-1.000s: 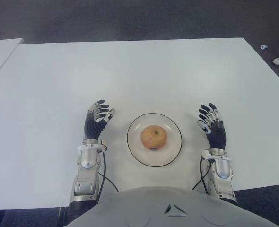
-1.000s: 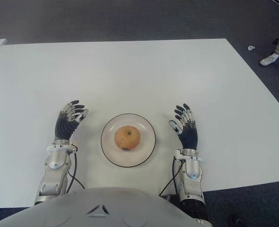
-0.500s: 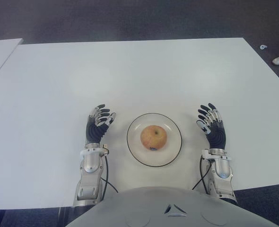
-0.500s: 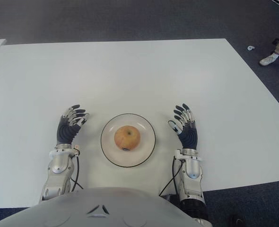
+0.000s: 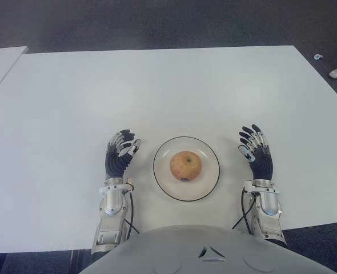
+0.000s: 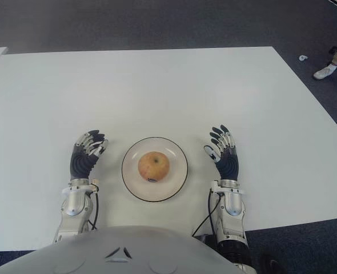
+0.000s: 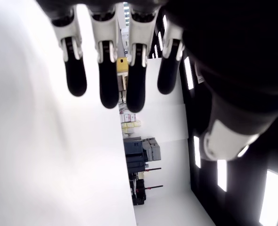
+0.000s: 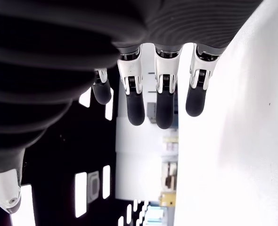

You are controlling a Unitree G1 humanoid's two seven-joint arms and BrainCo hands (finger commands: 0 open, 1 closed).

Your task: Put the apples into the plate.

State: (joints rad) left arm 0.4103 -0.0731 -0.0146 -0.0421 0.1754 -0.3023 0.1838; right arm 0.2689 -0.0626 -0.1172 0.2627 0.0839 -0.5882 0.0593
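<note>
At the near middle of the white table [image 5: 174,85], a round white plate [image 5: 209,181] with a dark rim is seen, and a single apple [image 5: 185,165] is set on it, about at its centre. At 9 o'clock of the plate, the left hand [image 5: 119,158] is shown with fingers spread and nothing held. At 3 o'clock, the right hand [image 5: 257,154] is likewise shown spread and empty. Neither hand is touching the plate.
</note>
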